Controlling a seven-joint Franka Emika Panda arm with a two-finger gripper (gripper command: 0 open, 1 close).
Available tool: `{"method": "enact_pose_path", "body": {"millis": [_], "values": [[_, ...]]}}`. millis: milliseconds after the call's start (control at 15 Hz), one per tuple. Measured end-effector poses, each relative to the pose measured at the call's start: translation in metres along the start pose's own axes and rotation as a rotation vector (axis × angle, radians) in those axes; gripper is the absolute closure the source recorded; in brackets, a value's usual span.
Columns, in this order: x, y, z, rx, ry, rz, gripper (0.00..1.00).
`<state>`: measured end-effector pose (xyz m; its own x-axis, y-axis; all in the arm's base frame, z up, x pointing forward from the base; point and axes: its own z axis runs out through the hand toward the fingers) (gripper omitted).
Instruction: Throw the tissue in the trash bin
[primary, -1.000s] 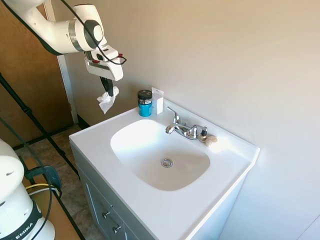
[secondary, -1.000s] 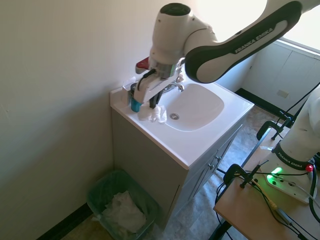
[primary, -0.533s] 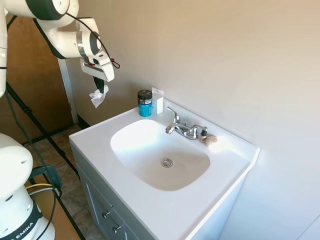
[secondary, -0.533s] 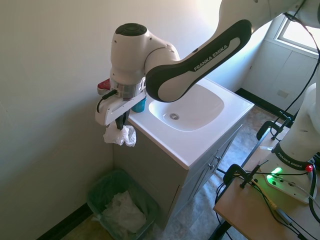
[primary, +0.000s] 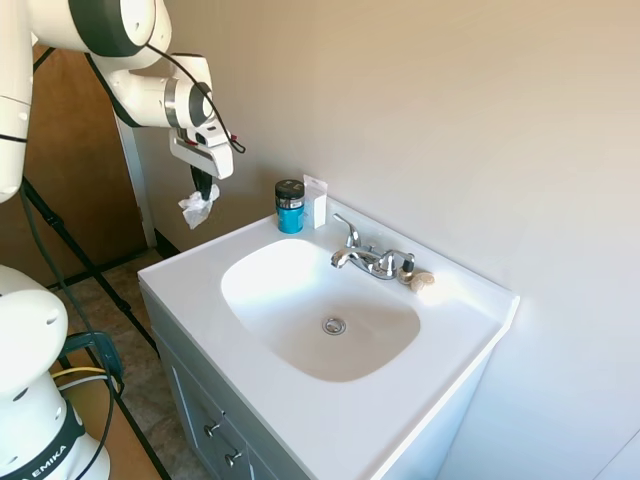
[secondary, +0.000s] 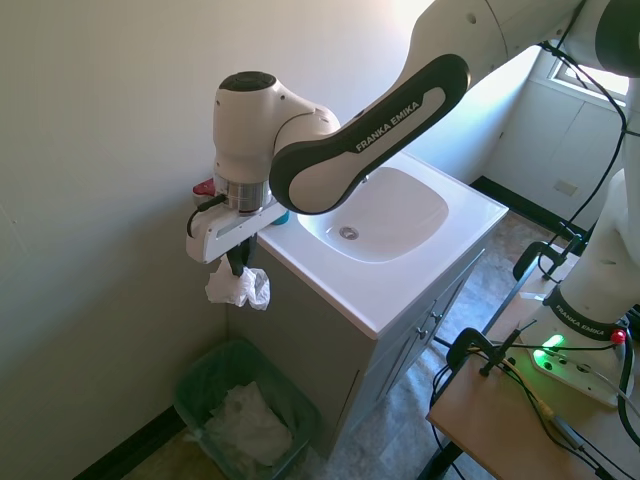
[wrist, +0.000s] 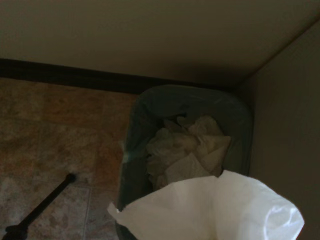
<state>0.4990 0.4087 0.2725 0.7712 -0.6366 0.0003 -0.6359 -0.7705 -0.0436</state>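
Main risk I see: one vanity (secondary: 300, 330) sits right beside one trash bin (secondary: 205, 385), and the tissue (secondary: 237, 288) hangs w/ the gripper (secondary: 239, 268) high above the bin, off the counter's end near the wall. It's light paper, so dropped from up here it could drift, hit the bin rim or land on the floor. Fingers pinched shut on that one wad. Bin's already holding crumpled paper. One blue jar (primary: 290, 206) on the counter.
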Motion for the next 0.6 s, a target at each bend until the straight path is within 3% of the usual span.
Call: {"method": "enact_pose_path", "body": {"millis": [333,600], "values": [[-0.008,-0.001,0.004,-0.015,-0.002,-0.01,0.0],[-0.004,-0.005,-0.014,0.012,0.018,0.003,0.0]]}}
